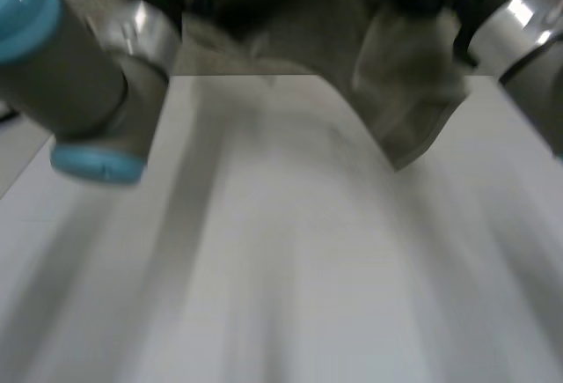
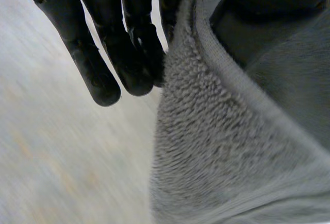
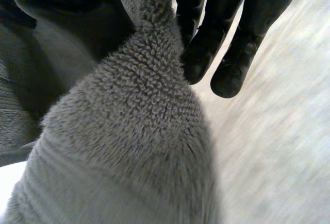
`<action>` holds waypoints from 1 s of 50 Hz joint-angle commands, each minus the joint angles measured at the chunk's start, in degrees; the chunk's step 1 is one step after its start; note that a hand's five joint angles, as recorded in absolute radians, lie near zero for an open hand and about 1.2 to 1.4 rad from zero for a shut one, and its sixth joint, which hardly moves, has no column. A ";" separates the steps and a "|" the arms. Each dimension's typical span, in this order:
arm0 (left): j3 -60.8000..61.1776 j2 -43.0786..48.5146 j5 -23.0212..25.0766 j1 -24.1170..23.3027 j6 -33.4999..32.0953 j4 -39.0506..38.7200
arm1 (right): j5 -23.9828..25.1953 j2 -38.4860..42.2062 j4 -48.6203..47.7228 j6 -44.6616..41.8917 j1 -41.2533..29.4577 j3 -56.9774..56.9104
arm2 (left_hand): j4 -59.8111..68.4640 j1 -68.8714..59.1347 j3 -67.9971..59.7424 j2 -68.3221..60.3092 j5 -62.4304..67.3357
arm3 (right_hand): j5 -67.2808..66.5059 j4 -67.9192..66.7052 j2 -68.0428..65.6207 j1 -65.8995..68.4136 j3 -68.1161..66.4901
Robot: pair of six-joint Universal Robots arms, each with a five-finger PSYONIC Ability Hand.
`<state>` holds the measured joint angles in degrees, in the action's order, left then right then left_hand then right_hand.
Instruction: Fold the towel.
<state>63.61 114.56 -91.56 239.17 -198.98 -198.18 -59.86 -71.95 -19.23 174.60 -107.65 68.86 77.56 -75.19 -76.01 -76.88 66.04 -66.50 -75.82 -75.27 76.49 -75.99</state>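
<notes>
Above the table [image 1: 290,268] — left robot hand [image 2: 124,54] and right robot hand [image 3: 206,44] pinch the fluffy, loop-piled towel [image 3: 134,131].

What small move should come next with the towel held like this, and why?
Probably lower both hands toward the table so the towel's drooping part lands and can spread. The left hand and right hand each pinch the grey towel between fingers and thumb. In the head view it hangs bunched between the arms, one corner drooping over bare table.
</notes>
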 commanded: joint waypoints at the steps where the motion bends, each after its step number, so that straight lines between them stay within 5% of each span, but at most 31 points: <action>1: 20.67 1.19 4.11 1.65 -0.53 -4.67 | 3.35 2.08 9.47 -11.03 -0.02 9.80 | 2.44 -4.81 -3.99 -3.12 3.96 | -3.50 -4.18 -4.73 3.51 -4.01; 6: 32.95 2.86 5.16 2.52 -2.20 -11.69 | 3.18 6.02 15.79 -23.84 0.51 18.84 | 2.44 -4.81 -3.99 -3.12 3.96 | -3.50 -4.18 -4.73 3.51 -4.01; 12: 36.84 2.60 5.16 2.88 -5.10 -12.67 | 2.29 7.79 19.40 -29.40 0.77 22.20 | 2.44 -4.81 -3.99 -3.12 3.96 | -3.50 -4.18 -4.73 3.51 -4.01; 20: 36.93 1.63 4.99 4.11 -6.42 -12.41 | -1.48 8.06 18.35 -17.45 0.69 23.43 | 2.44 -4.81 -3.99 -3.12 3.96 | -1.20 -1.88 -2.43 1.22 -1.72; 25: 37.37 0.75 4.81 4.11 -6.25 -12.50 | -8.32 7.97 13.97 -7.71 0.33 25.35 | 2.44 -4.81 -3.99 -3.12 3.96 | 10.53 9.85 9.30 -10.52 10.02; 35: 37.72 0.58 4.28 4.37 -5.63 -12.58 | -20.10 9.02 9.82 -4.01 0.42 27.29 | 2.44 -4.81 -3.99 -3.12 3.96 | 33.42 32.74 32.19 -33.41 32.91; 50: 37.64 0.23 4.19 7.27 -0.36 -12.32 | -26.53 4.45 8.15 -4.44 2.97 28.44 | 2.44 -4.81 -3.99 -3.12 3.96 | 33.45 32.77 32.22 -33.43 32.93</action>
<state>101.21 115.12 -87.37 245.49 -200.45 -210.68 -85.93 -64.96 -10.43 170.58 -106.67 96.94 77.57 -75.20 -76.30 -77.14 66.04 -32.26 -43.73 -43.90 43.26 -43.35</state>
